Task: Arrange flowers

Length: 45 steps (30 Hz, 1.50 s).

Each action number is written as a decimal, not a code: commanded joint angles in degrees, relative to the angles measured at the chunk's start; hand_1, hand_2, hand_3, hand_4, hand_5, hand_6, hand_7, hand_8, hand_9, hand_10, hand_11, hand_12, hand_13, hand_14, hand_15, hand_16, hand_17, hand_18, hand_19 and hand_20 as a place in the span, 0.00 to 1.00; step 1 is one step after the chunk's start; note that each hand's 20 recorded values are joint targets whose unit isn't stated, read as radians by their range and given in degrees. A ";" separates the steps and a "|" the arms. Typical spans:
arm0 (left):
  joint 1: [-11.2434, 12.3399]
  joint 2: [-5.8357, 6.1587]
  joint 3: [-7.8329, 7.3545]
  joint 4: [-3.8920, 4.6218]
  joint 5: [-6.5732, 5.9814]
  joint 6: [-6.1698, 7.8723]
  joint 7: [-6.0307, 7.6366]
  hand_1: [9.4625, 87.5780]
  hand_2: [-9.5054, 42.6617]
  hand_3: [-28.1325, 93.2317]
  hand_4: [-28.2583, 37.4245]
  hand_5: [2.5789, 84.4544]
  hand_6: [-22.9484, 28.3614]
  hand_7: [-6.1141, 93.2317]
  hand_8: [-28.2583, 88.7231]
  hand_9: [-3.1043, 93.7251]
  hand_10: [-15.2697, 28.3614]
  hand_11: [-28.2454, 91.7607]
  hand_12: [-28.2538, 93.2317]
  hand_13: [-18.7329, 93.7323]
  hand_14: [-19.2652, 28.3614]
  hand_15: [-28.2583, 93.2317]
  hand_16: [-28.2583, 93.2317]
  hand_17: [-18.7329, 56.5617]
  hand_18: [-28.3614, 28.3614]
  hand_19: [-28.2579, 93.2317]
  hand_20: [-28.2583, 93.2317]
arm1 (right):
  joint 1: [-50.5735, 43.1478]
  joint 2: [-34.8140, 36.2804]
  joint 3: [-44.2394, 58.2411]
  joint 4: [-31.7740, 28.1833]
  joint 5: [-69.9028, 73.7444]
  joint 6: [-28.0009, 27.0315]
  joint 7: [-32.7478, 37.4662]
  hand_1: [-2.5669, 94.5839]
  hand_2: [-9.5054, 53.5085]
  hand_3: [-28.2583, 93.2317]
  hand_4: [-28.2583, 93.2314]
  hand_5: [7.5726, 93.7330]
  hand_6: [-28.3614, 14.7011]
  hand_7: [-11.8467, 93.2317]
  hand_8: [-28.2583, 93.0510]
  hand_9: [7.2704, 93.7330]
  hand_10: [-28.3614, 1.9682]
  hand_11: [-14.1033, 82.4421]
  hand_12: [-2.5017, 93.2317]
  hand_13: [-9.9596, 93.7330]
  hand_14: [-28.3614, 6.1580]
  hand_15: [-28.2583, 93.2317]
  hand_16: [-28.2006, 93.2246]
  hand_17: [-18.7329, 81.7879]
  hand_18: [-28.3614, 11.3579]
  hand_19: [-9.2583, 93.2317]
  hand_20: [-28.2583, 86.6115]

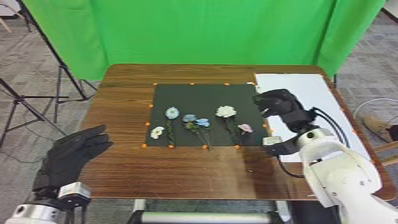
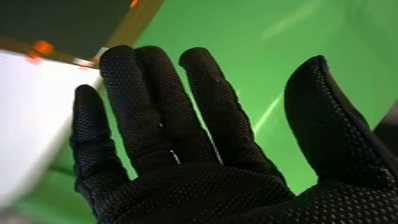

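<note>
On the black mat [image 1: 202,92] in the head view lie artificial flowers: a small white one [image 1: 157,132] at the left, a pale blue one [image 1: 172,114], blue ones [image 1: 197,120] mid-mat, a white one [image 1: 226,111] and a small pink one [image 1: 245,128] at the right. My right hand [image 1: 282,103] is over the mat's right edge and the white sheet, right of the flowers. In the right wrist view the hand [image 2: 191,187] is open, holding nothing. My left hand [image 1: 75,152] stays open at the table's left edge.
A white sheet [image 1: 300,86] lies right of the mat on the brown wooden table [image 1: 124,102]. Orange marks [image 1: 171,146] line the mat's edges. Behind the table hangs a green curtain [image 1: 204,35]; a black stand [image 1: 59,55] is at the left.
</note>
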 commanded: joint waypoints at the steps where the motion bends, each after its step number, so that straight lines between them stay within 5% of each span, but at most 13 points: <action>1: 2.46 -2.17 -1.93 -0.41 -0.17 0.39 -2.56 0.23 0.29 0.90 0.25 0.57 0.74 0.20 0.17 0.47 0.88 0.56 0.33 0.45 1.00 0.75 0.13 0.14 0.89 0.70 0.40 | -9.02 -7.63 17.11 2.34 13.89 -1.28 4.50 0.19 0.33 0.92 0.02 0.54 0.50 0.25 0.14 0.54 0.25 0.35 0.19 0.45 0.15 0.70 0.32 0.22 0.07 0.67 0.41; 4: 2.26 -2.46 -1.52 -0.33 -0.33 1.03 -2.66 0.23 0.29 0.90 0.25 0.57 0.74 0.20 0.17 0.47 0.88 0.56 0.33 0.45 1.00 0.75 0.13 0.14 0.89 0.70 0.40 | -8.58 -7.98 19.02 3.87 18.31 -2.85 5.91 0.19 0.33 0.92 0.02 0.53 0.50 0.25 0.14 0.53 0.25 0.34 0.19 0.45 0.15 0.69 0.32 0.21 0.07 0.67 0.40; 6: 1.68 -3.11 -1.82 -0.23 0.20 -0.39 -3.87 0.23 0.29 0.90 0.25 0.57 0.74 0.20 0.17 0.47 0.88 0.56 0.33 0.45 1.00 0.75 0.13 0.14 0.89 0.70 0.41 | -8.22 -7.82 20.20 4.08 17.10 -4.23 7.22 0.20 0.33 0.93 0.02 0.53 0.50 0.24 0.14 0.53 0.25 0.34 0.19 0.44 0.14 0.69 0.32 0.21 0.07 0.67 0.41; 14: -0.15 -2.51 -2.27 0.22 0.65 -0.47 -6.06 0.23 0.29 0.90 0.25 0.57 0.74 0.20 0.17 0.47 0.87 0.55 0.32 0.44 1.00 0.75 0.13 0.14 0.89 0.70 0.40 | -9.20 -5.60 23.36 4.17 19.83 -4.68 6.82 0.20 0.32 0.93 0.02 0.53 0.51 0.25 0.14 0.53 0.26 0.34 0.19 0.44 0.14 0.69 0.32 0.21 0.07 0.68 0.41; 18: 0.73 -1.74 -2.10 -0.07 -0.11 0.95 -4.06 0.23 0.29 0.90 0.25 0.57 0.74 0.19 0.17 0.47 0.87 0.55 0.32 0.44 1.00 0.75 0.13 0.14 0.89 0.70 0.40 | -9.30 -5.67 23.67 4.53 20.22 -5.15 5.36 0.20 0.32 0.93 0.02 0.53 0.51 0.25 0.14 0.53 0.27 0.34 0.19 0.44 0.15 0.69 0.32 0.21 0.07 0.67 0.41; 28: 0.31 -0.66 -1.36 0.40 -1.04 1.17 -2.85 0.23 0.29 0.90 0.25 0.57 0.73 0.19 0.17 0.46 0.86 0.54 0.32 0.43 1.00 0.72 0.13 0.14 0.89 0.70 0.40 | -8.43 -4.83 22.71 5.67 21.51 -6.42 4.45 0.21 0.32 0.93 0.02 0.53 0.52 0.25 0.14 0.53 0.28 0.34 0.19 0.44 0.16 0.68 0.32 0.20 0.07 0.67 0.40; 29: 0.80 -0.15 -1.21 0.27 -1.53 1.77 -1.76 0.23 0.28 0.90 0.25 0.57 0.73 0.19 0.17 0.45 0.86 0.54 0.32 0.43 1.00 0.72 0.13 0.14 0.89 0.70 0.40 | -8.13 -4.76 22.48 6.01 21.56 -6.41 3.82 0.21 0.32 0.93 0.02 0.53 0.52 0.25 0.14 0.53 0.28 0.34 0.19 0.44 0.16 0.68 0.32 0.20 0.07 0.66 0.40; 34: 0.37 0.34 -0.50 0.54 -2.05 1.98 -1.09 0.23 0.28 0.90 0.25 0.56 0.73 0.19 0.17 0.44 0.85 0.53 0.32 0.42 1.00 0.71 0.14 0.14 0.90 0.70 0.40 | -8.08 -4.52 21.75 5.88 21.04 -4.44 4.29 0.21 0.31 0.94 0.02 0.52 0.53 0.25 0.14 0.52 0.29 0.34 0.19 0.44 0.17 0.67 0.33 0.20 0.07 0.66 0.40; 37: 0.69 1.09 0.11 0.57 -2.73 2.99 0.64 0.23 0.28 0.90 0.25 0.55 0.73 0.18 0.17 0.43 0.85 0.53 0.32 0.42 1.00 0.71 0.14 0.15 0.90 0.70 0.40 | -7.67 -4.56 21.73 6.24 22.02 -5.18 3.68 0.21 0.31 0.94 0.02 0.52 0.53 0.25 0.14 0.53 0.29 0.34 0.19 0.44 0.17 0.67 0.33 0.20 0.07 0.66 0.40; 45: 1.04 1.99 0.20 0.76 -3.33 3.58 2.06 0.23 0.28 0.90 0.24 0.55 0.72 0.18 0.18 0.42 0.84 0.53 0.32 0.41 0.99 0.71 0.14 0.15 0.91 0.71 0.40 | -7.04 -4.26 20.95 6.71 22.21 -4.48 2.40 0.20 0.31 0.94 0.02 0.52 0.55 0.25 0.14 0.52 0.30 0.33 0.19 0.44 0.17 0.67 0.33 0.20 0.08 0.65 0.40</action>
